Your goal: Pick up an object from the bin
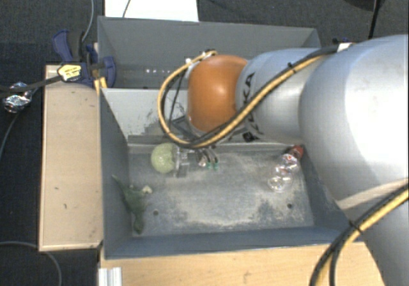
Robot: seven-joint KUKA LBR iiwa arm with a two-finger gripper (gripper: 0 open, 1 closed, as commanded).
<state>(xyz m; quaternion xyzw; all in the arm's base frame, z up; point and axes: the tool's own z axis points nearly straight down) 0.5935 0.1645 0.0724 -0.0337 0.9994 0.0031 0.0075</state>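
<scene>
Looking at the hand (193, 162) down at the floor of the bin (255, 230), tucked under the orange wrist cover (214, 93). Can't call the hand's state, apart or together; too much hidden by the cover and the cables (169, 96). Nothing seen clamped in it.

Spotting a pale green ball (163, 158) just beside the hand on its view-left side. Maybe touching, can't confirm contact. Reads as the approach/align step, grasp not yet made. Taking the ball as the likely pick, purely as the nearest thing.

Also noting a green toy figure (135, 200) well off below-left of the hand. Plus a clear bottle with red cap (283, 170) apart on the hand's view-right, close to the arm (332, 106).

Next: needs the hand shifted over to straddle the ball, then closed, then lifted straight up. Watch for roll-away on a one-sided nudge; looks round and light.
</scene>
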